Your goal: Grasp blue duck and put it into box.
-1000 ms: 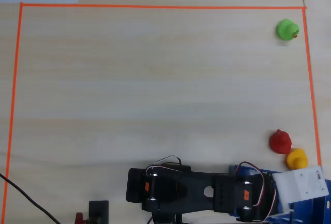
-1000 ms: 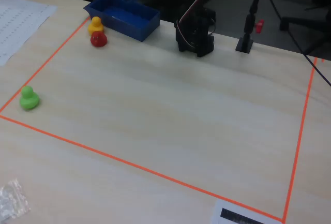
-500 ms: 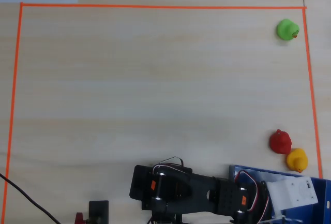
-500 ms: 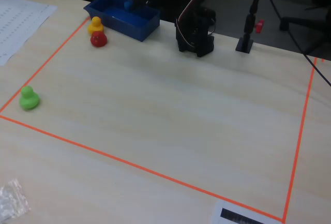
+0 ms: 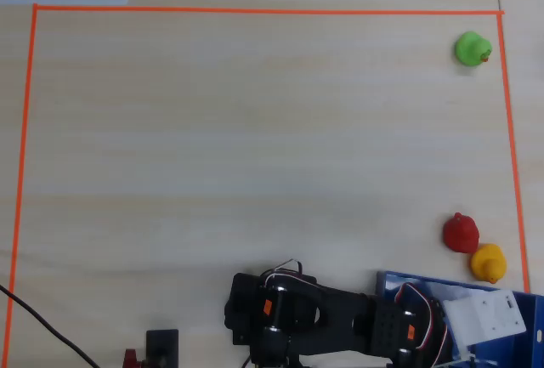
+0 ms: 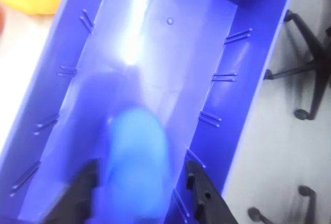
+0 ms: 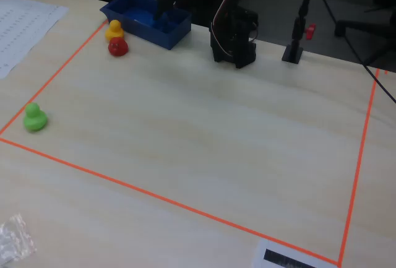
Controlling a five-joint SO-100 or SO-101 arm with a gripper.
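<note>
Over the box [image 6: 243, 105], the gripper [image 6: 140, 182] is letting go of the blurred blue duck [image 6: 135, 164] between its jaws, seemingly at the drop-off step.

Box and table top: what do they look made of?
The box looks like moulded plastic, glossy: a bright glare streak on its floor, thin stiffening ribs on the walls. The table looks like pale wood or wood-print laminate, matte: fine parallel grain lines, no glare; which of the two I cannot tell.
</note>
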